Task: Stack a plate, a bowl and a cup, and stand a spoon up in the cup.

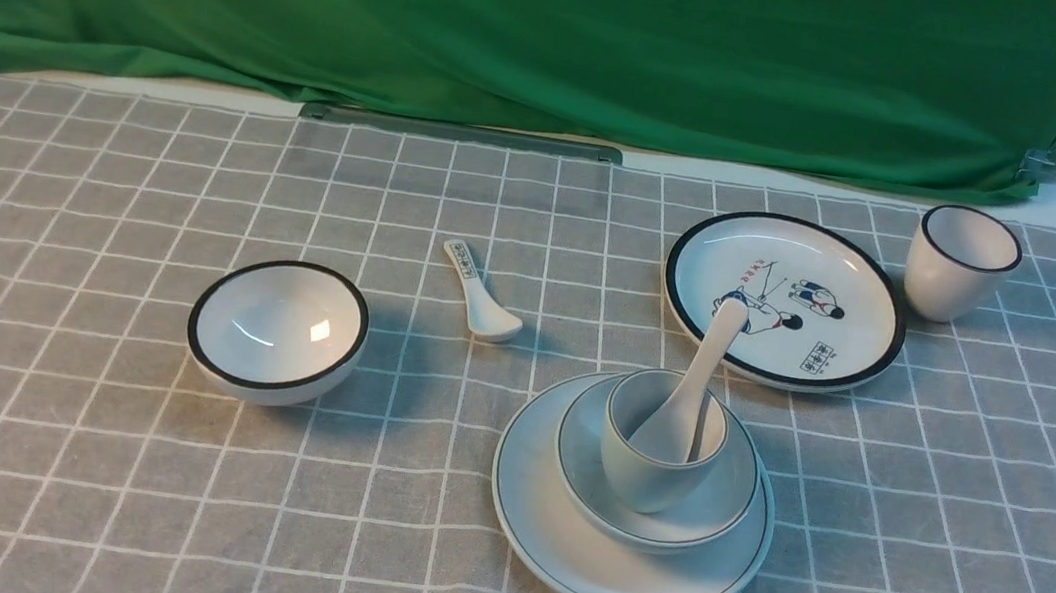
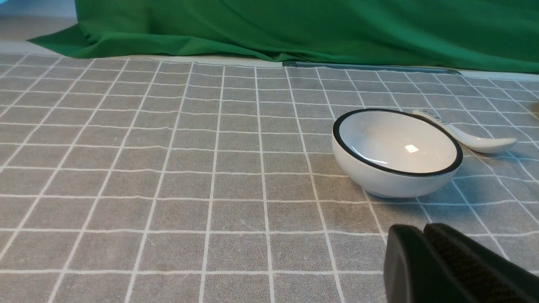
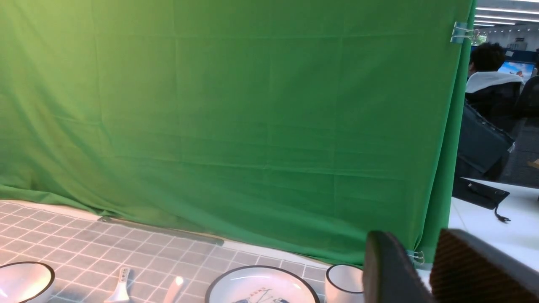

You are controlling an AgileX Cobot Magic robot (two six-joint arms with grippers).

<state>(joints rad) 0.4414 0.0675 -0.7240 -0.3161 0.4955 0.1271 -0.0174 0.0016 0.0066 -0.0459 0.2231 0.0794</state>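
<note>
The plain plate (image 1: 540, 530) lies on the cloth right of centre at the front. The shallow bowl (image 1: 724, 507) sits on it, and the pale cup (image 1: 647, 477) stands in the bowl. The plain white spoon (image 1: 697, 383) stands in the cup, handle leaning up and back; its handle tip shows in the right wrist view (image 3: 174, 287). My left gripper (image 2: 423, 229) is shut and empty, low over the cloth near the black-rimmed bowl. My right gripper (image 3: 414, 237) is open and empty, raised, away from the stack; it is out of the front view.
A deep black-rimmed bowl (image 1: 278, 330) stands front left, a small printed spoon (image 1: 478, 295) behind it. A cartoon plate (image 1: 785, 298) and a black-rimmed cup (image 1: 960, 262) are at the back right. A green curtain (image 1: 521, 24) closes the back.
</note>
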